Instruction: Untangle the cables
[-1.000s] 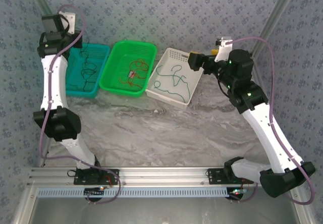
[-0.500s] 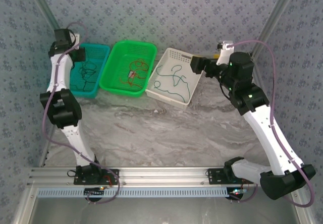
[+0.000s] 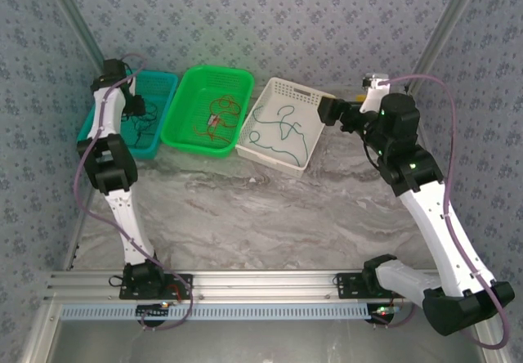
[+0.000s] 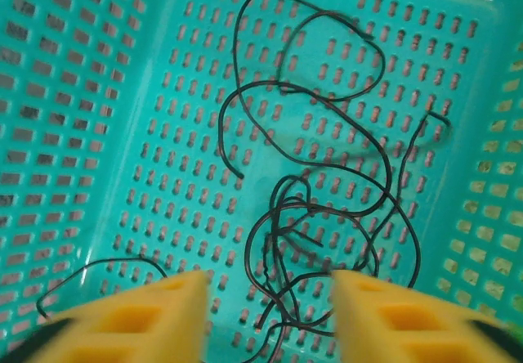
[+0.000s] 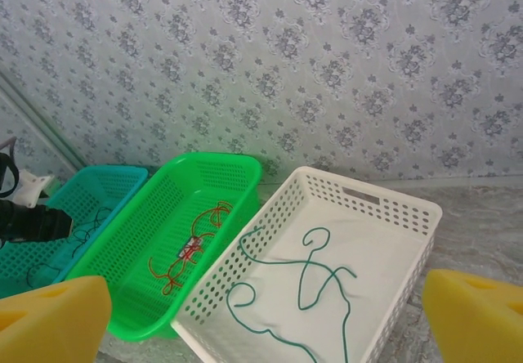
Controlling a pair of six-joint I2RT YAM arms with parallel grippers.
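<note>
1. Your left gripper (image 4: 270, 318) hung over the teal basket (image 4: 98, 93), its yellow fingers (image 4: 155, 314) parted and grasping nothing.
2. The black cable (image 4: 286, 216) lay in loose loops on that basket's floor, and you could see its thickest knot just beneath those fingers.
3. Your right gripper (image 3: 331, 111) was spread wide and empty, just beside the right side of the white basket (image 5: 384, 208).
4. The green cable (image 5: 319, 273) lay inside the white basket, and the red cable (image 5: 192, 248) lay in the green basket (image 5: 131, 248) between the other two.

I log a row at the table's (image 3: 270, 208) far edge: left basket (image 3: 159, 75), middle basket (image 3: 216, 70), right basket (image 3: 294, 91). Each holds cables (image 4: 235, 52).
</note>
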